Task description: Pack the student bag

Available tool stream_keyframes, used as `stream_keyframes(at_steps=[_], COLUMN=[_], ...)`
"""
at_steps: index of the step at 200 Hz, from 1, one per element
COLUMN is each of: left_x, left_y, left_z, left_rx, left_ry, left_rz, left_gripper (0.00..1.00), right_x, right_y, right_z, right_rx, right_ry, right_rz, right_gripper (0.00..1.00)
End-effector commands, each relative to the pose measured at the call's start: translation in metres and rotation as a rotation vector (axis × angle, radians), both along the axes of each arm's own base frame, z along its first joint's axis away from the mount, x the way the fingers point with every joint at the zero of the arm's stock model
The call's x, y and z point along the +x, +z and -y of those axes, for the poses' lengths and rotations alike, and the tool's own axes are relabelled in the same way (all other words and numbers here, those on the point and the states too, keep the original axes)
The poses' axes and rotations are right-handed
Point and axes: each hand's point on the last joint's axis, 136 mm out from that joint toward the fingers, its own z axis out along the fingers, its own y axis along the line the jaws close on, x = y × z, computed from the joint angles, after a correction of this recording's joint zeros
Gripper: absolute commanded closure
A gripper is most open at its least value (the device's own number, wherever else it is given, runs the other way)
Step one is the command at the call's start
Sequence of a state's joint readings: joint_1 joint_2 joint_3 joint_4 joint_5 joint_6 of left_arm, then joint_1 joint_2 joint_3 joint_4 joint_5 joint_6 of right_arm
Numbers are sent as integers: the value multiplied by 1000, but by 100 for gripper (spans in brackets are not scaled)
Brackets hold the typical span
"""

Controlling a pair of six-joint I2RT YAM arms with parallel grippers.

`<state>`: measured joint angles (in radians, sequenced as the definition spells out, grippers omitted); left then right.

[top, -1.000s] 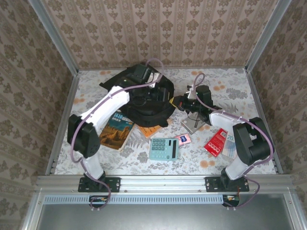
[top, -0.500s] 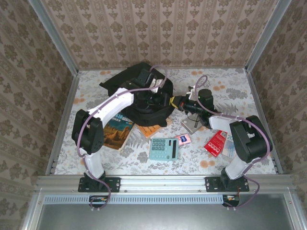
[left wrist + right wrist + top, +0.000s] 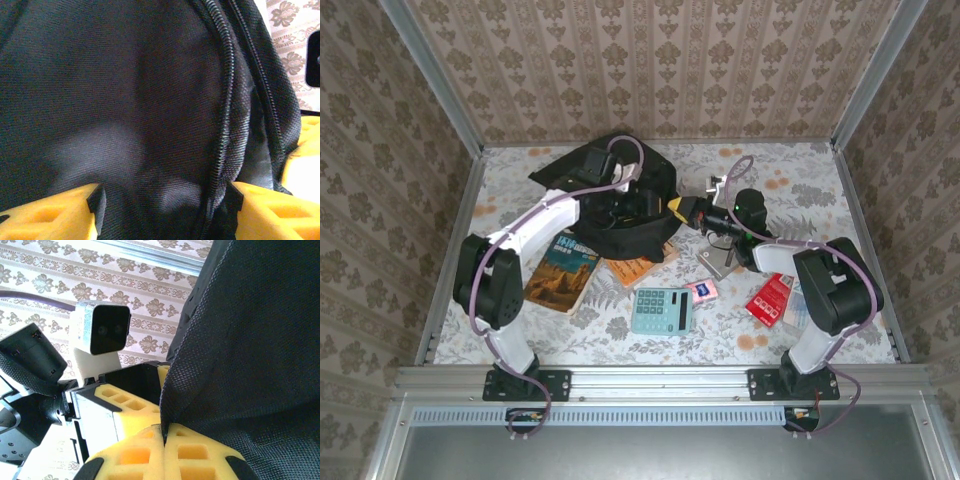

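Note:
The student bag [image 3: 628,232], a large black backpack, lies at the back middle of the table. My left arm arches over it, and my left gripper [image 3: 642,200] is pressed down into its top. In the left wrist view that left gripper [image 3: 165,205] is open, its yellow fingers [image 3: 50,215] wide apart. Bag fabric [image 3: 125,90] and a zip line [image 3: 225,125] bulge between them. My right gripper [image 3: 682,210] meets the bag's right edge. In the right wrist view the right gripper [image 3: 164,440] is shut on a thin edge of the bag's fabric [image 3: 250,340].
In front of the bag lie a blue paperback [image 3: 560,270], an orange book [image 3: 636,268], a teal calculator [image 3: 660,310] and a small pink card [image 3: 702,290]. A red packet [image 3: 770,298] lies right of them. Papered walls enclose the table on three sides.
My left gripper has sunk lower onto the bag, and the bag's top has bunched and shifted. My right gripper stays shut on the bag's edge, raised slightly.

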<state>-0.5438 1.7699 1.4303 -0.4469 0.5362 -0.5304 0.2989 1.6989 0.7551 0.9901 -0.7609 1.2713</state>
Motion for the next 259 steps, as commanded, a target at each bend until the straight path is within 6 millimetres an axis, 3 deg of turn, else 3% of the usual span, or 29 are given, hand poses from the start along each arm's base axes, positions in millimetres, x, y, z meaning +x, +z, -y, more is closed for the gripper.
stream_keyframes(at_steps=[1, 34, 56, 70, 98, 115, 177, 223, 245, 259], left_x=[0, -1, 2, 6, 11, 14, 36, 41, 44, 45], left_y=[8, 4, -2, -7, -6, 2, 68, 101, 108, 109], left_z=[10, 17, 18, 15, 13, 13, -10, -18, -17, -14], left_rx=[-12, 14, 36, 68, 99, 103, 132, 163, 163, 154], left_ry=[-38, -63, -64, -58, -57, -67, -18, -21, -29, -40], left_rz=[16, 12, 10, 11, 37, 58, 209, 295, 299, 291], left_gripper=[32, 29, 32, 43, 81, 100, 100, 100, 100, 100], right_x=[-8, -9, -10, -10, -12, -14, -18, -13, -7, -6], right_y=[25, 26, 27, 28, 28, 23, -8, -37, -32, -16], right_z=[-8, -11, -13, -13, -12, -11, 7, 39, 50, 53], right_rx=[52, 51, 52, 53, 37, -5, -284, -552, -631, -661], right_ry=[54, 66, 71, 73, 76, 68, -3, -121, -168, -199], right_rz=[102, 106, 107, 109, 109, 104, 59, -44, -50, -24], right_gripper=[100, 100, 100, 100, 100, 100, 100, 100, 55, 46])
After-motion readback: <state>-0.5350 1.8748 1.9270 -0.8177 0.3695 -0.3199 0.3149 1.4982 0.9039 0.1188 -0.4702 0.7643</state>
